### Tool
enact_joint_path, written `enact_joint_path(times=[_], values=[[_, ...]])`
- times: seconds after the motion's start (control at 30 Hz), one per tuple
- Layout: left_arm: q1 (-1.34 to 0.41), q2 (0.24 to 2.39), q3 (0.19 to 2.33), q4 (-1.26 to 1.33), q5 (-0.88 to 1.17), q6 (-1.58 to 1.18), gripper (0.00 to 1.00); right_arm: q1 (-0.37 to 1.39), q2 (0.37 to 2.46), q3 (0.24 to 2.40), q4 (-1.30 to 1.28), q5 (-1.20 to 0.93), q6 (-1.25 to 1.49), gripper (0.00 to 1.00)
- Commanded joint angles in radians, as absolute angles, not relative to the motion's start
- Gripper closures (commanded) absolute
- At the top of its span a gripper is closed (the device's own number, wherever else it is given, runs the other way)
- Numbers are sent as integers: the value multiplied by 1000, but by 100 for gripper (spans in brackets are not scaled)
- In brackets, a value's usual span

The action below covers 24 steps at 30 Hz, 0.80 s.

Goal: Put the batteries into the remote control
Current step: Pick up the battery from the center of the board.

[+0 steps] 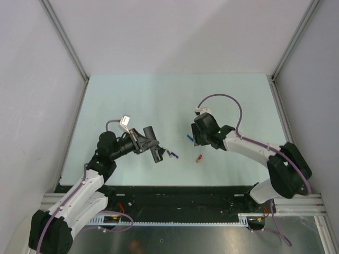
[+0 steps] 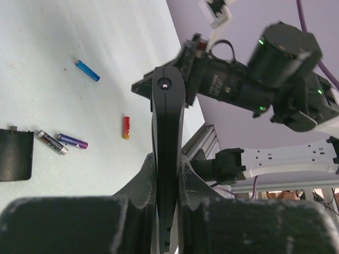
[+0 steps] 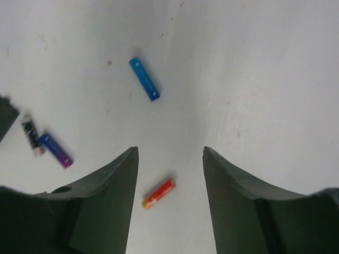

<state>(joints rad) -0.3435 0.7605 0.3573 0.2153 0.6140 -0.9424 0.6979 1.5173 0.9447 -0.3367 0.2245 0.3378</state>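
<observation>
My left gripper is shut on the remote control, a slim black bar held edge-on above the table; in the top view the remote control juts out from the left gripper. The batteries lie loose on the table: a red-orange one, a blue one, a purple one and a dark one. My right gripper hangs open above the table. The red-orange battery shows between its fingers, untouched.
The remote's black back panel lies flat on the table beside the dark and purple batteries. The right arm hovers close beyond the remote. The table's near edge and metal rail run on the near side of both grippers.
</observation>
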Motion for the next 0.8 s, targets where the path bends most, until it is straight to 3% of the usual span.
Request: enact_joint_path(times=[0.0, 0.07, 0.23, 0.43, 0.77], values=[[-341, 759, 373, 259, 634, -937, 100, 758, 1366, 907, -448, 328, 602, 39], [-341, 768, 373, 261, 627, -936, 100, 797, 1350, 900, -480, 347, 675, 34], [-341, 795, 367, 267, 617, -945, 100, 902, 1347, 881, -555, 442, 846, 37], [-344, 790, 354, 273, 609, -957, 100, 904, 1331, 749, -489, 376, 957, 42], [-353, 781, 341, 278, 600, -963, 100, 896, 1388, 738, -410, 334, 973, 47]])
